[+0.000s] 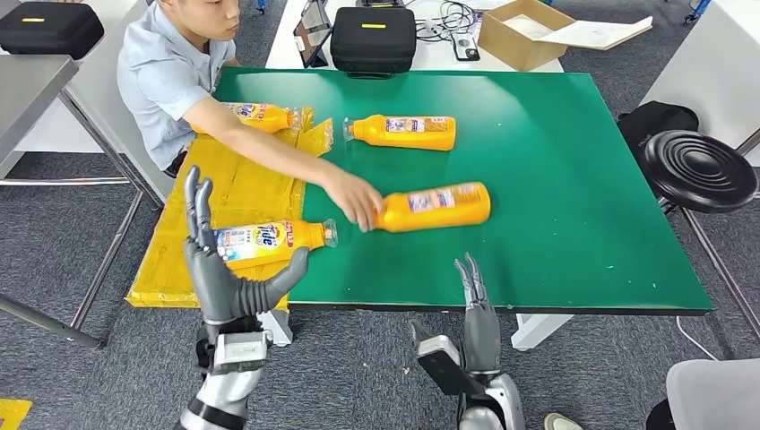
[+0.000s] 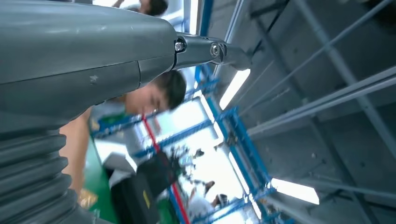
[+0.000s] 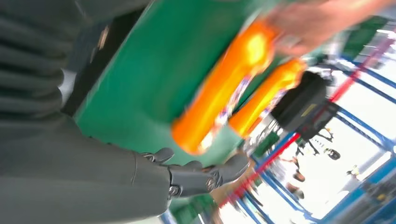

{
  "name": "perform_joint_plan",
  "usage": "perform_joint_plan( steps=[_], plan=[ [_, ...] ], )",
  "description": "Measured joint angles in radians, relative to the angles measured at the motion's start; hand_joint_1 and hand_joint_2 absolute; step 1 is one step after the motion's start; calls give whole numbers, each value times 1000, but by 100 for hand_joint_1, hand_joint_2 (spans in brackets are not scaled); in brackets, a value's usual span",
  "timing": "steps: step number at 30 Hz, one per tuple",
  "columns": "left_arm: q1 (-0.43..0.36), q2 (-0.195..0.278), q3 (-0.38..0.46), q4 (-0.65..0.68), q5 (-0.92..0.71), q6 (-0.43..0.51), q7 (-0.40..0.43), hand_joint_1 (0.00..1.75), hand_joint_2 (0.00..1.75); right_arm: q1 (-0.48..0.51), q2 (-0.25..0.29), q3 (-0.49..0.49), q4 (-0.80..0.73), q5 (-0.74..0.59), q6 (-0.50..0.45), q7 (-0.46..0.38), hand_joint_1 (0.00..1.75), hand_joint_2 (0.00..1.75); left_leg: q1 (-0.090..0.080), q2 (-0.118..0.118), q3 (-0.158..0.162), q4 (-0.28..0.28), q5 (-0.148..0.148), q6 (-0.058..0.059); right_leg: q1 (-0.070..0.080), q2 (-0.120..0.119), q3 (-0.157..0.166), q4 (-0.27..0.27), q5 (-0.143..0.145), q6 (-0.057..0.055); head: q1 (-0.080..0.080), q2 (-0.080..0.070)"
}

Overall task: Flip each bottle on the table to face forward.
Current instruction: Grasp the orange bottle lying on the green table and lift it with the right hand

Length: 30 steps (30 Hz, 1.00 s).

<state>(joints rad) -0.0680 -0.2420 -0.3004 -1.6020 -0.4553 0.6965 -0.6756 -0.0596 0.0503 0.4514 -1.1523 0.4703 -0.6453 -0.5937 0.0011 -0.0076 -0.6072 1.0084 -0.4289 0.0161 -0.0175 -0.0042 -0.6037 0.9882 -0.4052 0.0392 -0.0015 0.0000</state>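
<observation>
Four orange bottles (image 1: 421,132) lie on their sides across the green table (image 1: 574,197) (a person's hand (image 1: 354,199) grips one's neck), while the left hand (image 1: 228,269) and right hand (image 1: 477,315) hover empty, fingers spread.

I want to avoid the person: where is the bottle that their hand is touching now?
In the head view, that bottle lies on its side near the middle of the green table, ahead of the right hand.
</observation>
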Motion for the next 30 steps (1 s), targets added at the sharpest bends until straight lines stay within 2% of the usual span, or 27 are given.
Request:
perform_joint_plan(
  steps=[4, 8, 21, 25, 30],
  plan=[
    [44, -30, 48, -66, -149, 3, 0, 0, 175, -108, -49, -52, 135, 248, -38, 94, 0, 175, -1, -1, 0, 0, 2, 2, 0, 0, 0, 0, 1, 1, 0, 0],
    [58, -47, 78, -74, -190, 4, 0, 0, 175, -214, -79, -100, 266, 363, -42, 141, 0, 175, -1, 0, 1, 0, 2, 1, 0, 0, 0, 0, 2, 2, 0, 0],
    [50, -68, 101, 32, -116, 4, 1, 0, 175, -378, -98, -124, 494, 483, -22, 212, 0, 175, -1, 0, -1, 0, 2, 1, 0, 0, 0, 0, 2, 2, 0, 0],
    [38, -69, 96, 64, -99, 4, 0, 0, 175, -427, -91, -124, 546, 492, 30, 236, 0, 175, -1, 0, 0, 0, 3, 1, -1, 0, 0, 0, 2, 2, 0, 0],
    [8, -72, 70, 106, -59, 4, 0, 0, 175, -504, -69, -124, 627, 484, 161, 270, 0, 175, -1, 0, 0, 1, 3, 1, -1, 0, 0, 0, 2, 2, 0, 0]
  ],
)
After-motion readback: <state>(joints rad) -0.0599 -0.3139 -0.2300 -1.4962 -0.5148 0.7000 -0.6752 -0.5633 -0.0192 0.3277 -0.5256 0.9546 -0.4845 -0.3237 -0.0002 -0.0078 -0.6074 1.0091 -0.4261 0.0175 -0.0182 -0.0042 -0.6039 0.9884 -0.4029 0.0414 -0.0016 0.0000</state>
